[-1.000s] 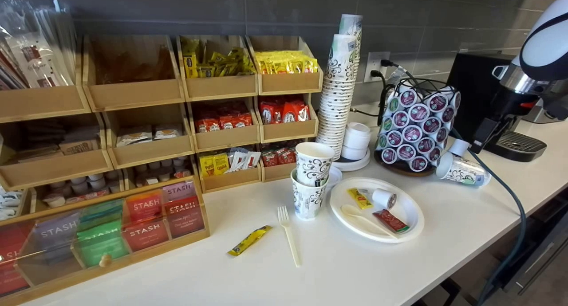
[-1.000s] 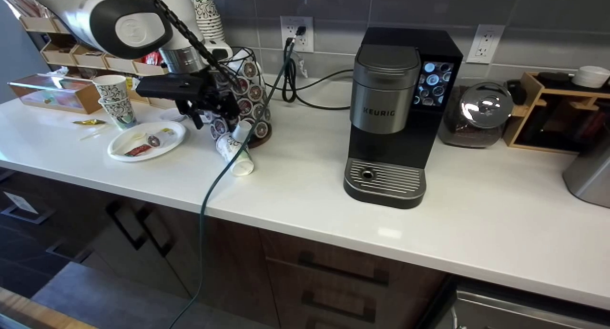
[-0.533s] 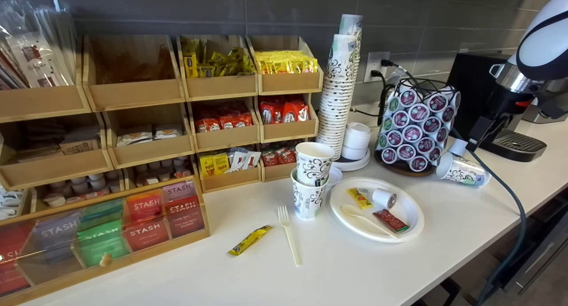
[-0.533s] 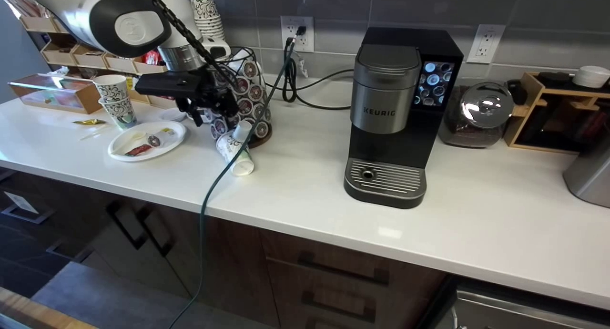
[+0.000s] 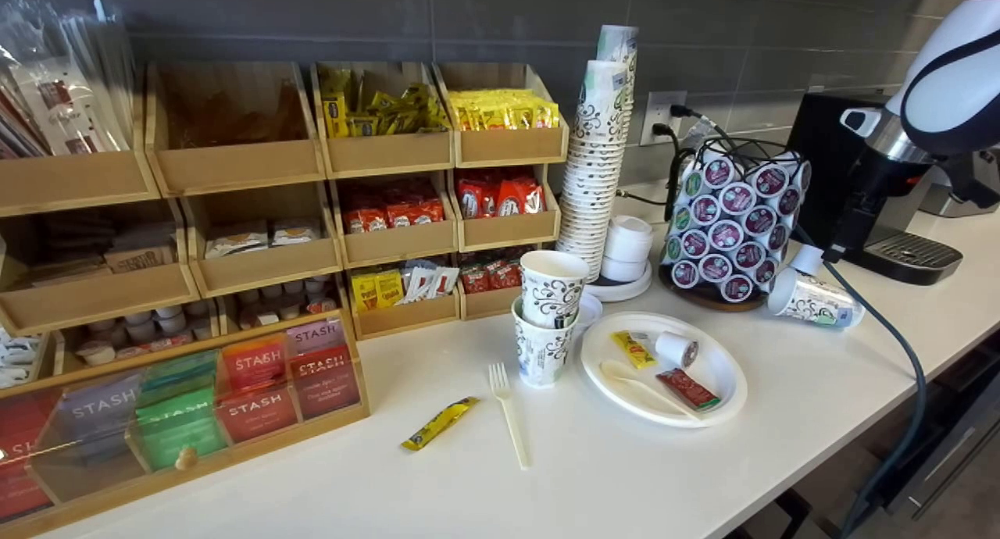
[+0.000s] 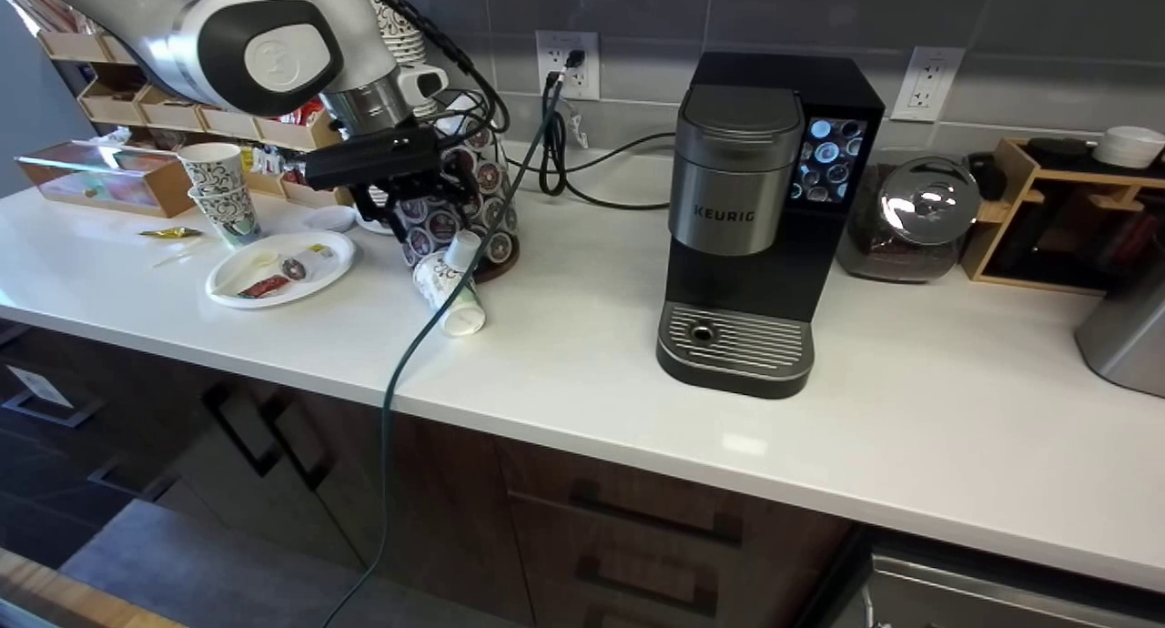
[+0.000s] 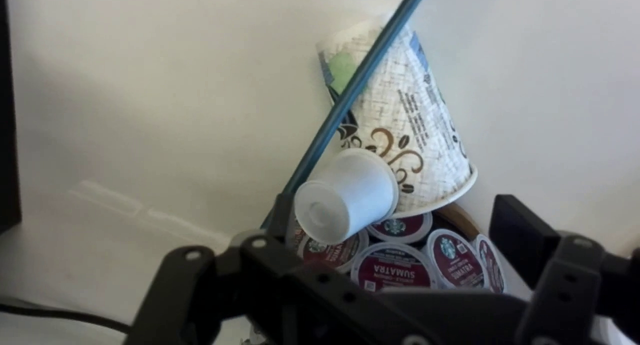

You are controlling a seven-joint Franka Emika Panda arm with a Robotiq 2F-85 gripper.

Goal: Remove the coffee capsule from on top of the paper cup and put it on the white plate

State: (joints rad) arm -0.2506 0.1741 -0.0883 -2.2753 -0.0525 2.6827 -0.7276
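The paper cup (image 5: 819, 301) lies on its side on the counter and also shows in the wrist view (image 7: 400, 115). A white coffee capsule (image 5: 807, 259) rests on the cup's side near its rim, bottom end up in the wrist view (image 7: 350, 195). The white plate (image 5: 726, 367) holds another capsule (image 5: 676, 349), a yellow packet, a red packet and a spoon; it also shows in an exterior view (image 6: 319, 275). My gripper (image 7: 400, 225) is open and empty beside the capsule rack. The capsule on the cup appears nearer its left finger, and I cannot tell whether they touch.
A wire rack of capsules (image 5: 734, 226) stands right behind the cup. A blue-green cable (image 7: 345, 100) runs across the cup. The coffee maker (image 6: 737, 218), two stacked doodle-print cups (image 5: 547, 316) and a tall cup stack (image 5: 594, 172) stand along the counter.
The arm and gripper have moved right in an exterior view, nearer the rack, and the wrist has tilted. The cup, capsule and plate have not moved.
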